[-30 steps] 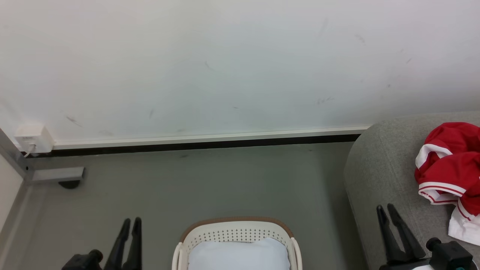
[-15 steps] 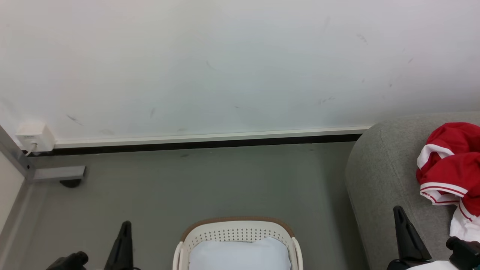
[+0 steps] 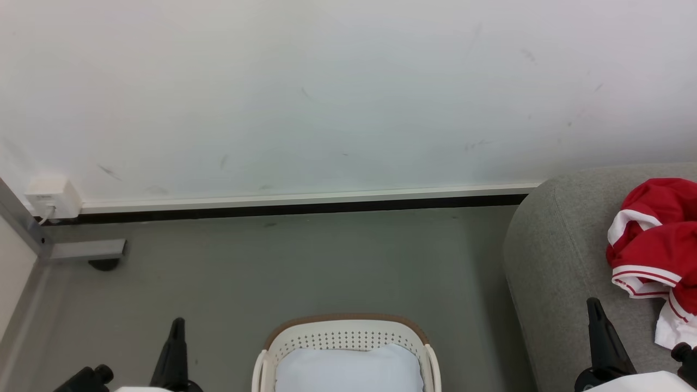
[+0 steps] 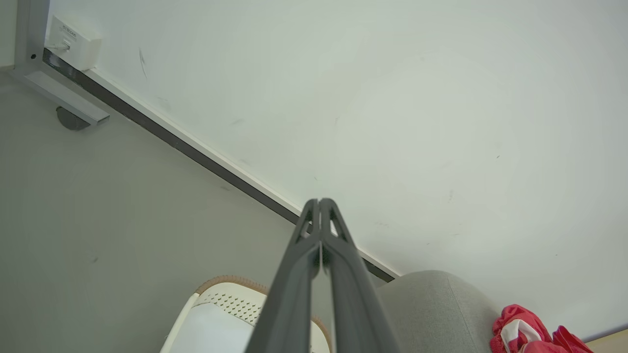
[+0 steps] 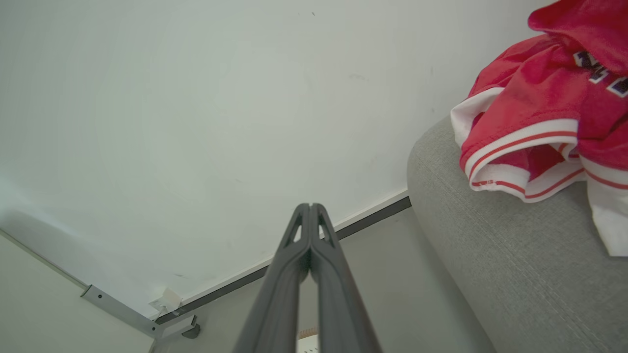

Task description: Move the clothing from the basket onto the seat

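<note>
The red clothing [image 3: 656, 239] with white striped trim lies bunched on the grey seat [image 3: 550, 261] at the right; the clothing [image 5: 544, 113] and seat [image 5: 490, 274] also show in the right wrist view. The white basket [image 3: 343, 340] with a brown rim sits on the floor at bottom centre, holding a pale blue-white pad [image 3: 348, 370]. My left gripper [image 3: 177, 326] stands left of the basket, shut and empty, as the left gripper [image 4: 319, 202] confirms in its wrist view. My right gripper [image 3: 593, 305] is over the seat's front, shut and empty, fingertips together in the right wrist view [image 5: 310, 206].
A white wall [image 3: 326, 92] with a dark skirting strip runs behind the grey floor [image 3: 305, 267]. A white socket box [image 3: 48, 197] and a metal frame foot [image 3: 87, 250] stand at the far left.
Both grippers have shut from open and drawn down and outward toward the picture's lower corners. The clothing and basket have not moved.
</note>
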Controlling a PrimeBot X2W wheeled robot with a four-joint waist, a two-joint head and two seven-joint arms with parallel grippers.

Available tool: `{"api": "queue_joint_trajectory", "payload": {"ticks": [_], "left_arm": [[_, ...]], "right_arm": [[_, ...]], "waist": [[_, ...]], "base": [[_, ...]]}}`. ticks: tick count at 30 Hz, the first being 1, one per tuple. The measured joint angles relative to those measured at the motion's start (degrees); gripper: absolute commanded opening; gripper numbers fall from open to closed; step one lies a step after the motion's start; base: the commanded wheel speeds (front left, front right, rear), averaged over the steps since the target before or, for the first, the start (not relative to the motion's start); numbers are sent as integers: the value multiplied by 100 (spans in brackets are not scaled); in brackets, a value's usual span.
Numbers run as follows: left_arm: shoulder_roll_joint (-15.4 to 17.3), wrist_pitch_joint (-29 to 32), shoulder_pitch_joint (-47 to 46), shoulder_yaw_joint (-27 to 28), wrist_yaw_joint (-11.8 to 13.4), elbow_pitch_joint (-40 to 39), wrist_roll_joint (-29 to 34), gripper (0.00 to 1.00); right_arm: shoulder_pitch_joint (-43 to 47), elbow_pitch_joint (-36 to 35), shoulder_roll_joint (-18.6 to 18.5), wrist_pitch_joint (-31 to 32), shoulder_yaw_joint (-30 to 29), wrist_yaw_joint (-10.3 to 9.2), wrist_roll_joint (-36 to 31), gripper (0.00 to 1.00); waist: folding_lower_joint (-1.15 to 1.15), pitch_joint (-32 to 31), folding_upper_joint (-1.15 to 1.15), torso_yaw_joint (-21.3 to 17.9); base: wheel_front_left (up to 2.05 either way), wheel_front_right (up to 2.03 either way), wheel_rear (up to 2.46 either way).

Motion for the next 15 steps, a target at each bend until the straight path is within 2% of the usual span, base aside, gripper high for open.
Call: {"api": "queue_joint_trajectory", "payload": {"ticks": [15], "left_arm": [[1,307,-105,68,0,1,-1147,0]], "right_arm": [[-41,1,34,300,-203,0,1073,0]], "waist": [[0,12,0,26]], "base": [[0,0,0]]}}
